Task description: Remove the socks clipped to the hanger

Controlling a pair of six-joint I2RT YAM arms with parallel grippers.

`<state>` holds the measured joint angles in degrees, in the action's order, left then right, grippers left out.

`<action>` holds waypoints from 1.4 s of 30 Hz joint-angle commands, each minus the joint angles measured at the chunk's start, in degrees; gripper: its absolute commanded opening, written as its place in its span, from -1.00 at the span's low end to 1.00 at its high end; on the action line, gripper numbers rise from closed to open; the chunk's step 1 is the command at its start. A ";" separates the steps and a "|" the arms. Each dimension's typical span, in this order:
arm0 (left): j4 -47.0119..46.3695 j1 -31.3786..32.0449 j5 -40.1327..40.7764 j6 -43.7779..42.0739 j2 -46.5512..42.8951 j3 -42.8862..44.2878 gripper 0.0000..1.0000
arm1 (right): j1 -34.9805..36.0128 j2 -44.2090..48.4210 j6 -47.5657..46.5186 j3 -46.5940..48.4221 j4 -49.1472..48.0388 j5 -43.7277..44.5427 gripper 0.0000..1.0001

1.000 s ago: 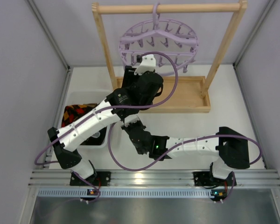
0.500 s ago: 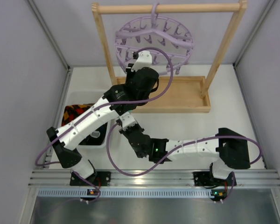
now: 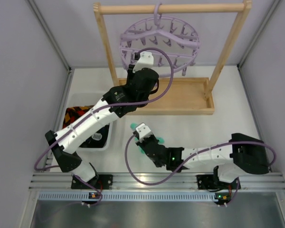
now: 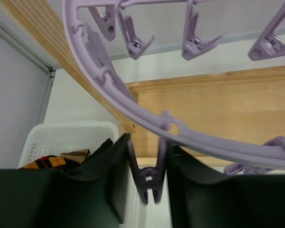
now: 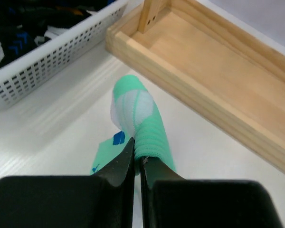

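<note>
- My right hand [image 5: 137, 153] is low over the white counter [image 3: 204, 124], nearest my bases, closed on the ribbed cuff of a soft teal-and-white sock [image 5: 141, 122]; the sock's toe end points away toward the tray.
- To the left of it is a white perforated plastic basket [image 3: 72, 101] holding a red, orange and black argyle sock [image 3: 78, 114] and dark socks [image 3: 98, 137]. My left arm crosses above the basket and hides part of it.
- Beyond the held sock lies the shallow light wooden tray [image 5: 213, 80] that forms the base of the rack.
- My left hand [image 4: 148, 164] is raised at the near rim of the round lavender plastic clip hanger [image 3: 159, 40], its fingers close on either side of one dangling lavender clip [image 4: 149, 183]; I cannot tell whether they press it.
- The hanger hooks over the top bar of the light wooden frame rack [image 3: 171, 8], whose left post stands just beside my left wrist.
</note>
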<state>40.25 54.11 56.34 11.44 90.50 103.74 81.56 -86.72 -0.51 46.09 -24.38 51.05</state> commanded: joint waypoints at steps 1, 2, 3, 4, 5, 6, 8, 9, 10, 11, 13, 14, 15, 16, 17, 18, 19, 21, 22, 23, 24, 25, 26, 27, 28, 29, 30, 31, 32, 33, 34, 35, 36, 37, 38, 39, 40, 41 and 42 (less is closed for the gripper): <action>-1.31 -1.37 -3.07 -0.02 -3.83 -1.35 -0.15 | -1.05 6.20 6.75 -5.89 -0.49 -7.17 -1.00; -1.23 -1.46 -3.77 -0.02 -4.97 -1.61 0.05 | -1.57 6.99 7.97 -7.22 -1.19 -9.45 -1.00; -1.14 -1.55 -4.30 0.24 -5.68 -2.05 0.19 | -2.19 8.65 8.85 -8.37 -2.33 -13.74 -1.00; -1.23 -1.55 -5.18 0.86 -6.29 -2.92 0.34 | -3.85 9.54 9.73 -10.12 -2.86 -15.35 -1.00; -1.05 -1.55 -5.27 1.04 -7.87 -3.46 0.45 | -4.82 10.25 10.96 -10.75 -3.21 -16.76 -1.00; -1.05 -1.55 -5.18 1.39 -8.66 -3.98 0.66 | -6.31 11.56 11.23 -11.19 -3.30 -17.99 -1.00; -1.05 -1.55 -4.40 1.48 -10.86 -6.09 0.96 | -7.11 12.45 10.89 -10.76 -2.61 -18.96 -1.00; -0.96 -1.55 -4.22 1.39 -13.31 -6.79 0.96 | -8.16 12.88 10.62 -10.41 -2.25 -21.32 -1.00; -0.96 -1.55 -4.13 1.22 -14.55 -8.02 0.96 | -8.69 13.15 10.01 -9.79 -2.16 -22.73 -1.00; -0.96 -1.55 -4.56 1.13 -15.69 -8.47 0.96 | -9.31 13.33 10.09 -9.44 -2.34 -24.31 -1.00; -0.87 -1.55 -5.70 1.13 -20.08 -9.43 0.97 | -11.41 13.85 10.27 -8.48 -3.04 -29.41 -1.00; -0.96 -1.55 -8.23 1.21 -22.10 -10.39 0.97 | -12.21 14.03 10.27 -7.86 -2.95 -31.08 -1.00; -0.88 -1.55 -9.65 1.30 -23.86 -10.84 0.97 | -13.34 14.03 10.01 -6.98 -2.95 -33.97 -1.00; -0.87 -1.55 -10.80 1.48 -27.44 -11.28 0.97 | -13.70 13.77 9.31 -4.97 -2.43 -35.21 -1.00; -0.96 -1.55 -11.77 1.39 -28.96 -11.89 0.97 | -13.79 13.68 8.87 -3.65 -2.08 -36.18 -1.00; -0.96 -1.55 -12.91 1.30 -30.45 -12.16 0.97 | -14.14 12.90 8.43 -2.33 -1.90 -38.54 -1.00; -0.96 -1.55 -13.35 1.39 -33.25 -12.25 0.97 | -14.23 12.37 7.47 0.82 -1.55 -39.44 -1.00; -1.14 -1.55 -13.62 1.39 -35.56 -12.69 0.96 | -14.32 10.18 6.85 6.00 -0.76 -41.80 -1.00; -1.14 -1.55 -13.10 1.39 -37.22 -12.69 0.96 | -14.32 9.12 6.06 7.77 -0.67 -42.78 -1.00; -1.23 -1.55 -12.40 1.48 -38.37 -12.86 0.97 | -14.32 6.85 5.79 9.79 -0.23 -44.35 -1.00; -1.40 -1.55 -9.78 3.13 -39.16 -13.30 0.97 | -14.41 5.43 5.61 14.16 -0.05 -45.24 -1.00; -1.66 -1.55 -8.19 4.02 -39.95 -13.65 0.97 | -14.50 3.85 4.74 16.47 0.03 -46.29 -1.00; -2.01 -1.55 -6.87 4.64 -41.53 -14.27 0.97 | -14.41 2.01 4.65 18.93 0.21 -47.78 -1.00; -3.24 -1.55 -5.55 5.51 -42.33 -14.88 0.97 | -14.76 -2.10 4.47 24.26 0.56 -48.49 -1.00; -3.68 -1.55 -3.62 5.78 -42.94 -16.28 0.97 | -14.94 -4.66 3.95 27.36 1.00 -49.63 -1.00; -4.12 -1.55 -2.47 6.13 -44.08 -16.81 0.97 | -15.29 -10.08 4.03 30.87 2.22 -50.77 -1.00; -4.47 -1.64 -1.68 6.31 -44.44 -17.17 0.97 | -16.25 -13.27 4.38 38.65 5.71 -52.70 -1.00; -4.57 -1.64 0.59 6.40 -44.62 -17.43 0.97 | -16.69 -16.35 4.47 42.38 7.66 -53.76 -1.00; -4.65 -1.81 1.57 6.57 -44.71 -17.52 0.97 | -17.04 -19.51 4.29 45.99 9.07 -54.29 -1.00; -4.57 -2.25 2.37 6.58 -45.06 -17.61 0.97 | -17.22 -25.89 4.21 52.64 10.39 -54.12 -1.00; -4.57 -2.69 3.16 6.58 -45.32 -17.70 0.97 | -17.14 -29.26 4.38 56.10 13.80 -54.38 -1.00; -4.65 -3.21 4.21 6.75 -45.50 -18.05 0.97 | -17.14 -35.65 4.73 59.44 15.40 -53.95 -1.00; -4.57 -4.87 4.31 7.80 -46.28 -18.66 0.97 | -17.22 -38.76 5.86 65.13 17.42 -53.51 -1.00; -4.57 -6.02 3.96 8.68 -46.81 -19.54 0.97 | -17.31 -41.66 6.22 67.53 17.87 -53.25 -1.00; -5.26 -7.25 2.13 8.77 -47.34 -21.28 0.97 | -17.31 -46.82 6.84 69.65 18.31 -51.50 -1.00; -5.27 -10.05 1.59 9.03 -47.69 -21.74 0.96 | -17.40 -49.31 8.15 74.10 19.19 -51.23 -1.00; -5.36 -11.64 1.15 9.12 -47.87 -22.09 0.97 | -17.49 -51.60 8.60 76.32 20.07 -49.66 -1.00; -5.27 -12.87 0.71 9.12 -47.87 -22.62 0.97 | -17.57 -55.80 8.86 78.43 22.16 -49.21 -1.00; -5.36 -15.15 0.62 9.04 -47.96 -22.71 0.97 | -17.84 -57.93 9.21 83.24 23.40 -48.94 -1.00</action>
<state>38.13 42.83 57.69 19.11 42.96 81.82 64.40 -138.32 6.66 120.84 -9.15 0.23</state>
